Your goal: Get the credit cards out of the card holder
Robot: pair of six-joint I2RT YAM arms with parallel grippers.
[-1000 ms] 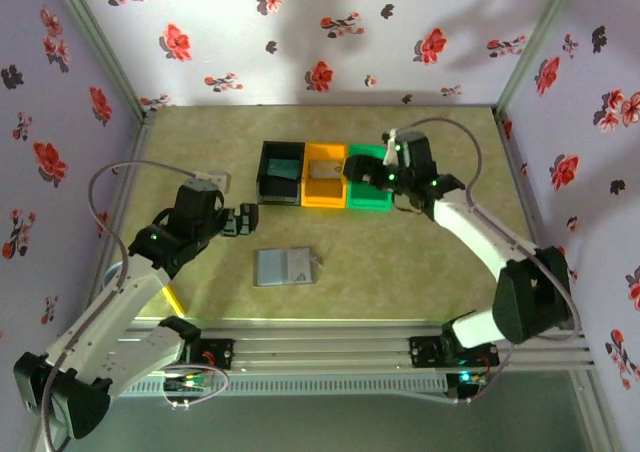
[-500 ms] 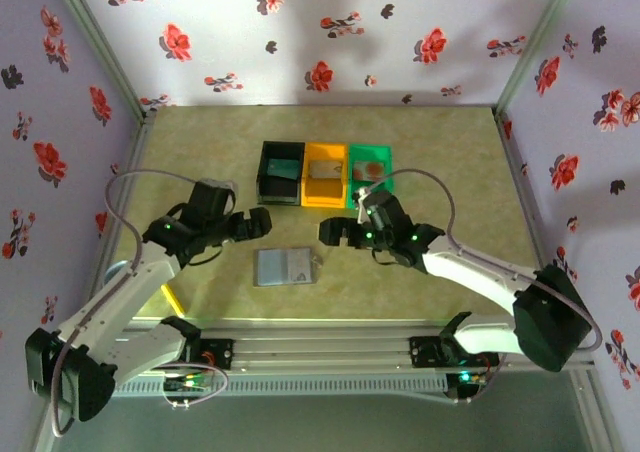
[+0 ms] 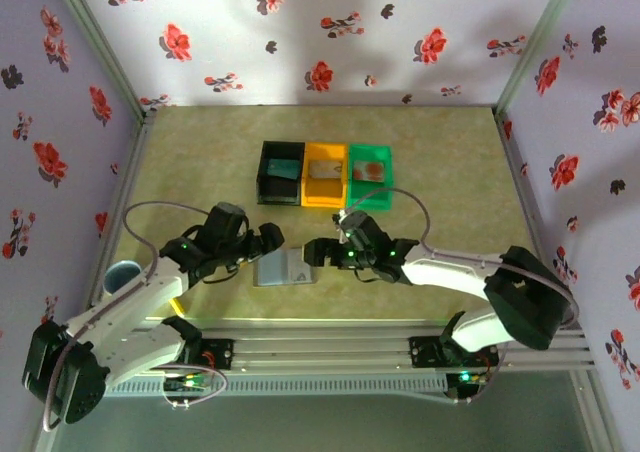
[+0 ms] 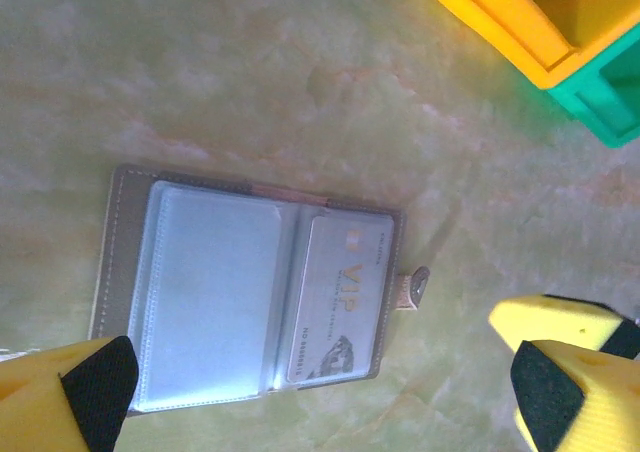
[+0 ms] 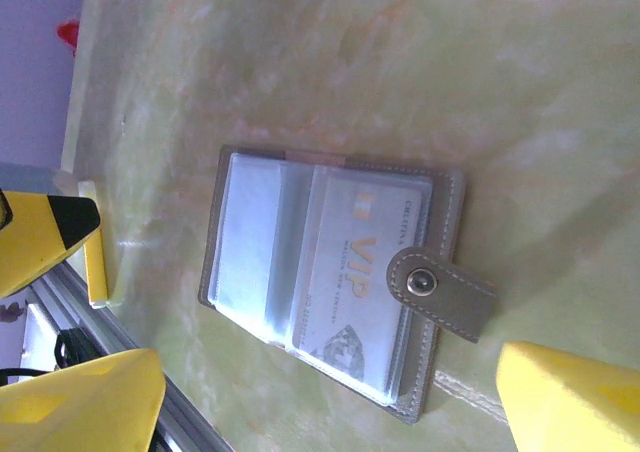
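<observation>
Card holder lies open and flat on the mottled green table, low and centre in the overhead view, between the two grippers. The left gripper hangs just left of it and the right gripper just right of it; both have their fingers spread and hold nothing. Higher in the frame stand three bins in a row: black, orange and green. Each has a card lying in it, too small to read from here.

The left wrist view brings the holder close, left of centre, its two panels side by side under clear sleeves. In the right panel sits a pale card with "VIP" in gold letters; the small print along its edge is too fine to read. A small tab juts from the holder's right edge. The left gripper shows its yellow fingers with black pads at the two bottom corners, wide apart, touching nothing. Corners of the orange bin and green bin sit at upper right.

The right wrist view shows the holder at centre, the same VIP card in it, and what the other views miss: the tab carries a round metal snap. The right gripper has plain yellow fingers at the bottom corners, well apart and empty.
</observation>
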